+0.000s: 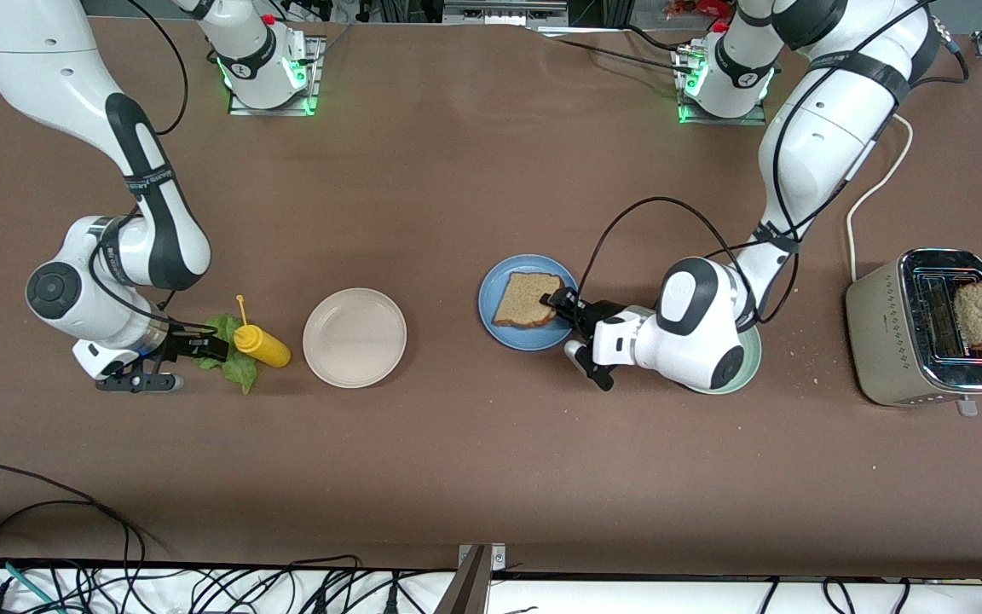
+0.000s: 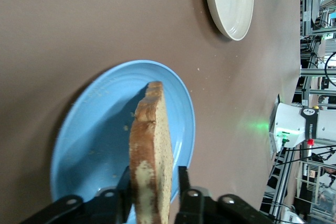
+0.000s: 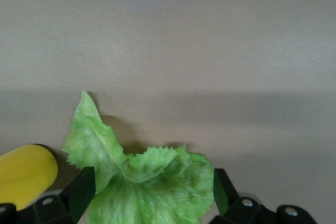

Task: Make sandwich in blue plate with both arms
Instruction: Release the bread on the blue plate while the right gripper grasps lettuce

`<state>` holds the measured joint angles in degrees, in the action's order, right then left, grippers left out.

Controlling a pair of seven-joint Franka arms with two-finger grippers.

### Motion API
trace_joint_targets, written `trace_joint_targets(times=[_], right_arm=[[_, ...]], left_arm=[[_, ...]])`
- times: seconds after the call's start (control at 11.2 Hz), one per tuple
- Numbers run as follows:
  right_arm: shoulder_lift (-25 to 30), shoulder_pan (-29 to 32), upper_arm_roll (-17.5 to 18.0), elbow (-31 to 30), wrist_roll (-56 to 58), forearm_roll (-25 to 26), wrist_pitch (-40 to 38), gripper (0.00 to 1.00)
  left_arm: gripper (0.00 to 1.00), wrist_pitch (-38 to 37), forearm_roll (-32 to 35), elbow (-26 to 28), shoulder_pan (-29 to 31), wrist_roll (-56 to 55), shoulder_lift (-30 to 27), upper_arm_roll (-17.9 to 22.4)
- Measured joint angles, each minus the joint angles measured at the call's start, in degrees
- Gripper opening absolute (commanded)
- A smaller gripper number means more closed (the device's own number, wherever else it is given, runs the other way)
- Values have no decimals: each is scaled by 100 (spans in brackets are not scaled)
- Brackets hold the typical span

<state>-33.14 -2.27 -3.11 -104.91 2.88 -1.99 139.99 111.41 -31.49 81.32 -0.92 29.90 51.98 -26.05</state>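
The blue plate (image 1: pixel 499 328) lies mid-table with one brown bread slice (image 1: pixel 527 298) on it. My left gripper (image 1: pixel 557 305) is at the plate's rim with its fingers around the slice's edge. In the left wrist view the slice (image 2: pixel 152 145) is edge-on over the plate (image 2: pixel 94 129); one finger touches it and the other stands a little off it, so the left gripper (image 2: pixel 154 192) is open. A second bread slice (image 1: pixel 981 314) sits on the toaster. My right gripper (image 1: pixel 210 348) is wide open around the lettuce leaf (image 1: pixel 239 371), which lies on the table (image 3: pixel 147 187) between its fingers (image 3: pixel 81 192).
A yellow mustard bottle (image 1: pixel 262 345) lies touching the lettuce and shows in the right wrist view (image 3: pixel 23 174). A beige-white plate (image 1: pixel 355 375) lies between the lettuce and the blue plate. A mint-green plate (image 1: pixel 734 384) lies under my left arm. The toaster (image 1: pixel 892 341) stands at the right of the table.
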Motion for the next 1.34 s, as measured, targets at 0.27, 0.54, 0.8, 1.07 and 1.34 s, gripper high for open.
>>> trace_joint_targets(times=[0.27, 0.54, 0.8, 1.07, 1.34], right_arm=[[-105, -4, 83, -33, 0, -24, 94, 100], [-141, -1, 83, -460, 65, -25, 776, 95], [-153, -1, 83, -581, 296, -27, 934, 0], [-19, -1, 85, -575, 964, -51, 752, 0], [454, -1, 85, -559, 1086, -51, 117, 0]], left_arm=[[100, -2, 54, -81, 120, 436, -11, 181], [100, -64, 845, -187, 271, 523, -251, 203], [100, -498, 1375, -206, 392, 495, -648, 215], [100, -1071, 1968, -232, 610, 158, -1264, 224], [100, -1357, 2460, -244, 659, -467, -1963, 221]])
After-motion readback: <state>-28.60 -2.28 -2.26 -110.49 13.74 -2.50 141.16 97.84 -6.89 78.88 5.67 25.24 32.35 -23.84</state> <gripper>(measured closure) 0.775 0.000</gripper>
